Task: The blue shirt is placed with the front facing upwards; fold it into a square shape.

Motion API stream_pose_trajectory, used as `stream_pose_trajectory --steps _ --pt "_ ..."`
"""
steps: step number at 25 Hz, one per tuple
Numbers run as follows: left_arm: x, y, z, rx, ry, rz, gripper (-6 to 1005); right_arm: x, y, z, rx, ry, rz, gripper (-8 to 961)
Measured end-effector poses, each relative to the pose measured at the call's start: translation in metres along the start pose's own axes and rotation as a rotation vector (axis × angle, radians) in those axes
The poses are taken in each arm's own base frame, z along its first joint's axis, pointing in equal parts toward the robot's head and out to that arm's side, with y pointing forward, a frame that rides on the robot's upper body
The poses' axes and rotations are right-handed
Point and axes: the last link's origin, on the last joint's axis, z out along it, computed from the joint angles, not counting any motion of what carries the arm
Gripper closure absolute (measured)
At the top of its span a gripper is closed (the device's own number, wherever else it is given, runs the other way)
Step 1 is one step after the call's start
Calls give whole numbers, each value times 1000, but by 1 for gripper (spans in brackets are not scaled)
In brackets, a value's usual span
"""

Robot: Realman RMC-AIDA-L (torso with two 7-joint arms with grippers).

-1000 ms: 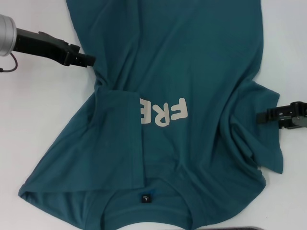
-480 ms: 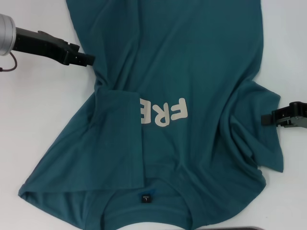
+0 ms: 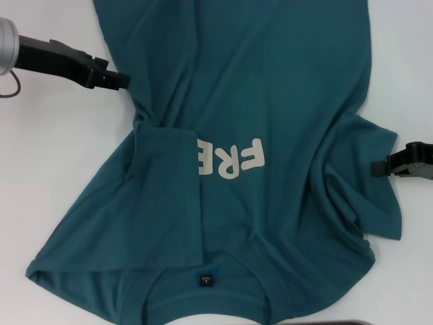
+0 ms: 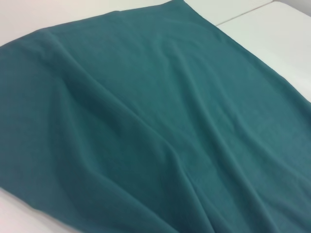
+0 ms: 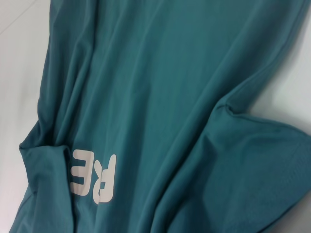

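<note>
Lying front-up across the white bench (image 3: pixel 61 176), the blue shirt (image 3: pixel 270 101) has its round collar nearest the robot, at the lower edge of the head view. Inside that collar sits a small dark label (image 3: pixel 205 279) whose print is too small to read. Farther up, white block letters (image 3: pixel 230 158) on the chest read "FRE" upside down; the left sleeve side is folded inward over the chest and covers the rest of the word. The right wrist view shows the same lettering, cut off by that fold. On the robot's right, the sleeve lies spread out and wrinkled, and the right gripper (image 3: pixel 376 166) is closing on its outer edge. Farther away on the left, the left gripper (image 3: pixel 125 82) reaches to the shirt's side edge above the fold, its jaws' state unclear. Beyond, the shirt's body runs on out of view.
</note>
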Motion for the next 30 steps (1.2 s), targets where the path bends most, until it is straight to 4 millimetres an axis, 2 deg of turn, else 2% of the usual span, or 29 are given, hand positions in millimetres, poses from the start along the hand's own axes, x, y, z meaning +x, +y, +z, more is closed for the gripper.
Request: stream_pose_trajectory --steps 1,12,17,30 --pt "0 0 0 0 0 1 416 0 0 0 0 1 -1 937" --pt "2 -2 0 13 5 3 415 -2 3 -5 -18 -4 -1 936" --pt "4 -2 0 14 6 5 415 -2 3 -18 -46 -11 3 930" --pt "10 -5 -1 28 16 16 415 7 -12 -50 -27 -72 41 916"
